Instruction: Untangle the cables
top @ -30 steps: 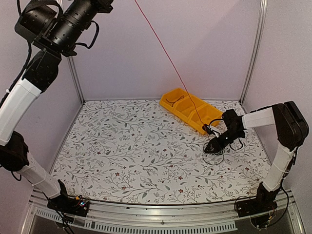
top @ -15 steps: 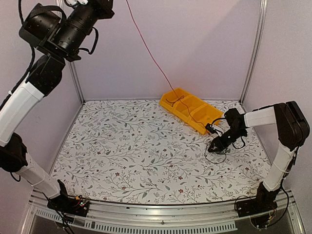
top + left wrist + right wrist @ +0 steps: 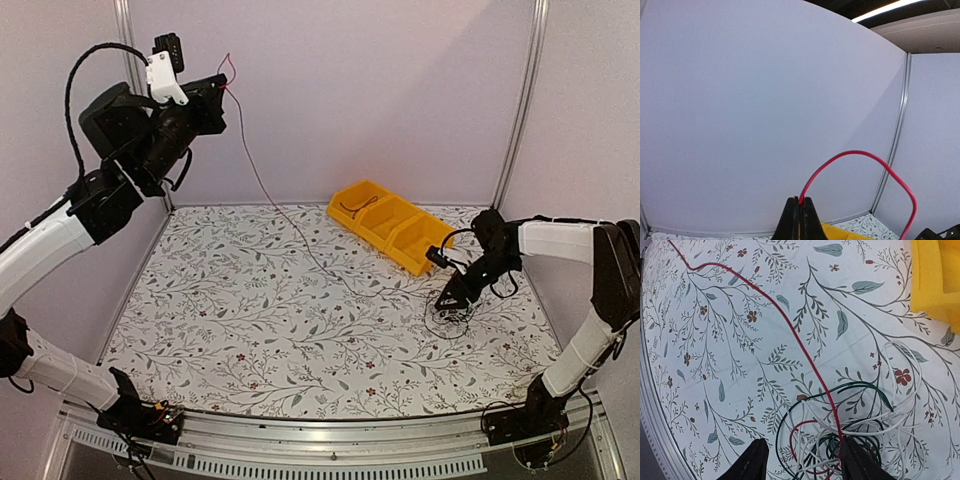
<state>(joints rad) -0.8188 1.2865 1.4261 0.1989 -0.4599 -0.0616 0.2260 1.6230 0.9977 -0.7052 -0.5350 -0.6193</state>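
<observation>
The cables (image 3: 850,437) lie as a small loose bundle of white, dark green, black and red wires on the flowered table; the bundle also shows at the right of the top view (image 3: 443,318). My right gripper (image 3: 805,462) is open just above the bundle, its fingers (image 3: 754,462) spread on either side of it; it also shows in the top view (image 3: 449,299). My left gripper (image 3: 221,86) is high at the back left, shut on the end of a red cable (image 3: 860,153). That red cable (image 3: 262,190) hangs down slack, crosses the table (image 3: 790,330) and runs into the bundle.
A yellow three-compartment bin (image 3: 391,225) stands at the back right, close behind the bundle, with a short wire in its far compartment; its corner shows in the right wrist view (image 3: 935,275). Walls and aluminium posts close in the table (image 3: 250,300).
My left gripper has come down and to the left with the red cable. The cable was taut in the air and now hangs slack onto the table. The right gripper has shifted slightly right.
</observation>
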